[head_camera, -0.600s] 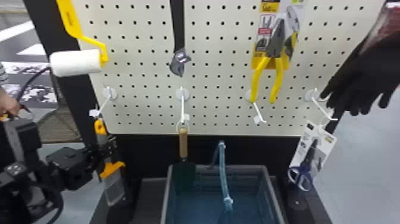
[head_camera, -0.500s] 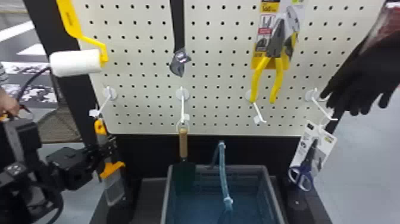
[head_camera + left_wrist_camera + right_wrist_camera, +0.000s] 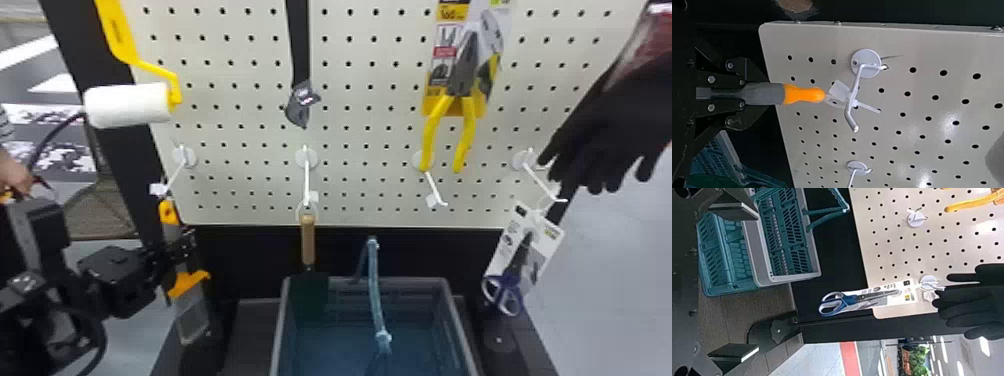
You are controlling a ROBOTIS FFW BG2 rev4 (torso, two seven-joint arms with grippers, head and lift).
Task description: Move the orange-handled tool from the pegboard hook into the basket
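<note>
Left wrist view: your left gripper point(image 3: 744, 94) clamps the orange-and-grey tool point(image 3: 803, 94) below its clear loop point(image 3: 834, 102), likely for unhooking room; it hangs near the cream pegboard's point(image 3: 891, 43) lower left corner; your right gripper point(image 3: 756, 282) gapes empty.

A pale pegboard point(image 3: 360, 75) carries white hooks point(image 3: 434, 187) near its lower edge: the orange-handled tool point(image 3: 169, 212) at the leftmost, a wooden-handled trowel point(image 3: 308, 240) on the next, packaged scissors point(image 3: 522, 255) by the lower right corner. Below, a dark base point(image 3: 252, 340) bears the basket point(image 3: 283, 305).

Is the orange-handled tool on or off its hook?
On: in the left wrist view, the pale loop at the end of the orange-handled tool reaches the white hook.
</note>
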